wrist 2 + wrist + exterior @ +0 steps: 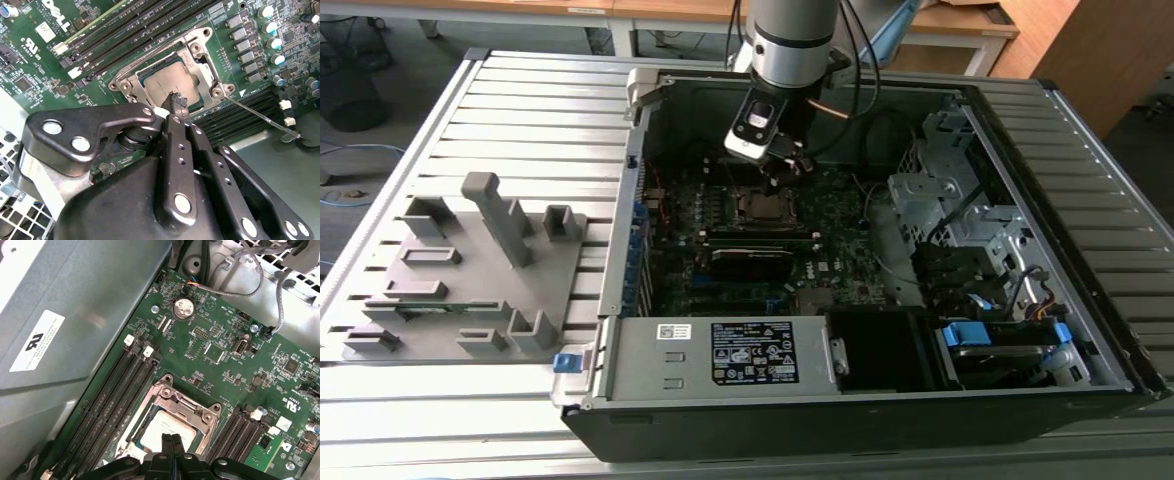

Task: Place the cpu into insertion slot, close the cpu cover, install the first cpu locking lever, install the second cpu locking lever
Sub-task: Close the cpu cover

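The arm reaches down into an open case (1067,130) that lies on a slatted bench (520,110). The hand (781,170) hangs right above the slot (761,205), which sits near the middle of the board.

In both wrist views the fingers (172,150) are pressed together with nothing between them. Their joined tip is over the cpu's edge; whether it touches cannot be told.

The cpu (162,85) lies flat inside the slot, its dull metal top facing up. The cover (202,70) lies down over the slot, and the cpu shows through its square window. In the first wrist view the hand (172,440) points at the cpu (160,432), with the cover (187,407) framing it.

A thin lever (260,116) starts at one corner of the slot and slants away from it, over the memory slots (235,120) on that side. More memory slots (135,35) run along the slot's opposite side.

A round battery (183,307) sits on the board well apart from the slot. On the bench, well away from the slot on the exterior view's left, rests a grey fixture (467,270) with upright pegs.
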Available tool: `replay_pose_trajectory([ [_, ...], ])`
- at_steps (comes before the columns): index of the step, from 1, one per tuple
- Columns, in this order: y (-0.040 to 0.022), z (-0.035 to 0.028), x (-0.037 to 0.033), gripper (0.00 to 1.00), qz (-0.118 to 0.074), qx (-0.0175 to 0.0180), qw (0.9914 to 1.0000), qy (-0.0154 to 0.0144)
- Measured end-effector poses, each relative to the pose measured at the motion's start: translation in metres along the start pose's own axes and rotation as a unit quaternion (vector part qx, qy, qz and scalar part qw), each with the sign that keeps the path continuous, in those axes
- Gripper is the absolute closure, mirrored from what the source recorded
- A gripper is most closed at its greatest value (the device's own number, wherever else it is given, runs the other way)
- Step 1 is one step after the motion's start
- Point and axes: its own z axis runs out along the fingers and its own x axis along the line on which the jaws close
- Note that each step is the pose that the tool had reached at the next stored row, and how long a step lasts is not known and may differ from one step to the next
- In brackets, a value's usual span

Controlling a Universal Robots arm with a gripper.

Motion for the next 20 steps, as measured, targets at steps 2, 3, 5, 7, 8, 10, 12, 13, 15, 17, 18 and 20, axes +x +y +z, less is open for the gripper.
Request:
replay_pose_trajectory([
  [2,0.0000,0.0000,0.0000,0.90,-0.003,0.0000,1.00000,0.0001],
  [3,0.0000,0.0000,0.0000,0.90,-0.004,0.0000,0.99999,0.0001],
  [5,0.0000,0.0000,0.0000,0.90,-0.007,0.0000,0.99998,0.0002],
  [7,0.0000,0.0000,0.0000,0.90,-0.010,-0.0001,0.99995,0.0002],
  [8,0.0000,0.0000,0.0000,0.90,-0.012,-0.0001,0.99993,0.0003],
  [10,0.0000,0.0000,0.0000,0.90,-0.015,-0.0001,0.99988,0.0004],
  [12,0.0000,0.0000,0.0000,0.90,-0.020,-0.0001,0.99980,0.0004],
  [13,0.0000,0.0000,0.0000,0.90,-0.023,-0.0002,0.99975,0.0005],
  [15,0.0000,0.0000,0.0000,0.90,-0.027,-0.0002,0.99963,0.0006],
  [17,0.0000,0.0000,0.0000,0.90,-0.032,-0.0002,0.99948,0.0007],
  [18,0.0000,0.0000,0.0000,0.90,-0.035,-0.0002,0.99938,0.0008],
  [20,0.0000,0.0000,0.0000,0.90,-0.041,-0.0003,0.99916,0.0009],
])
